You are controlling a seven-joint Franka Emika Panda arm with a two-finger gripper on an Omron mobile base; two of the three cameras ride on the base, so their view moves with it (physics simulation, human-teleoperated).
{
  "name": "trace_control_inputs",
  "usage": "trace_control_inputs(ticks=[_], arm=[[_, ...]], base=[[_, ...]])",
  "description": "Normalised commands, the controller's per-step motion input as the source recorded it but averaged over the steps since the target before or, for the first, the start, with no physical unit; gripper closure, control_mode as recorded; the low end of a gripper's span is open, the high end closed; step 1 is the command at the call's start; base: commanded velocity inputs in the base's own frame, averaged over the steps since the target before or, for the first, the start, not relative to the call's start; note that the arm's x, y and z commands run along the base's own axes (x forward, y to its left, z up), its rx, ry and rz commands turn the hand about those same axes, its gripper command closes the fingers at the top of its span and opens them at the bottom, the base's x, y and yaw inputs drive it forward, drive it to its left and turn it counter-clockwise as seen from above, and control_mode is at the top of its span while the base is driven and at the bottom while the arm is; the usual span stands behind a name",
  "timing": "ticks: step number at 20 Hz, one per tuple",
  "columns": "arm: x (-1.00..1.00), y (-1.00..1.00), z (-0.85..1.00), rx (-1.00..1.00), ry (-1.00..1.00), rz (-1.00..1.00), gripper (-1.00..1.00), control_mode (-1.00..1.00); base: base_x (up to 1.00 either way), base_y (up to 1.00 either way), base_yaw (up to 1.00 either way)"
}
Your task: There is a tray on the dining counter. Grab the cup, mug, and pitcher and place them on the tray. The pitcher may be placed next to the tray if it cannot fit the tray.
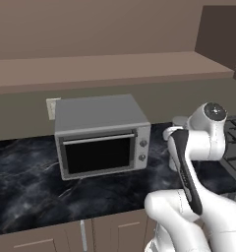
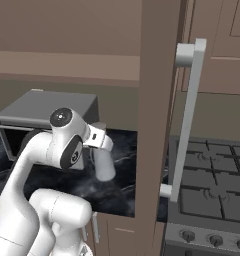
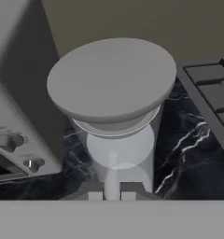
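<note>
Plain grey tall pitcher (image 3: 115, 116) on black white-veined marble worktop (image 1: 36, 177), between grey toaster oven (image 1: 101, 135) at 9 o'clock and black stove grates (image 3: 212, 88) at 3. Two-finger gripper (image 3: 111, 192) at pitcher's side, fingers around its handle. Finger tips close together; grip on anything: cannot tell.
</note>
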Motion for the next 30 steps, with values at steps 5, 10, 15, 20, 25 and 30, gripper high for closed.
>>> trace_control_inputs(ticks=[5,10,15,20,25,30], arm=[[-0.12,0.0,0.61,0.01,0.0,0.0,1.0,-1.0],[-0.15,0.0,0.54,0.0,0.0,0.0,1.0,-1.0],[-0.22,0.0,0.35,0.0,0.0,0.0,1.0,-1.0],[-0.21,0.0,0.03,0.0,0.0,0.0,1.0,-1.0],[-0.2,0.0,0.0,0.0,0.0,0.0,1.0,-1.0],[-0.11,0.0,0.0,0.0,0.0,0.0,1.0,-1.0]], base=[[0.0,0.0,0.0],[0.0,0.0,0.0],[0.0,0.0,0.0],[0.0,0.0,0.0],[0.0,0.0,0.0],[0.0,0.0,0.0]])
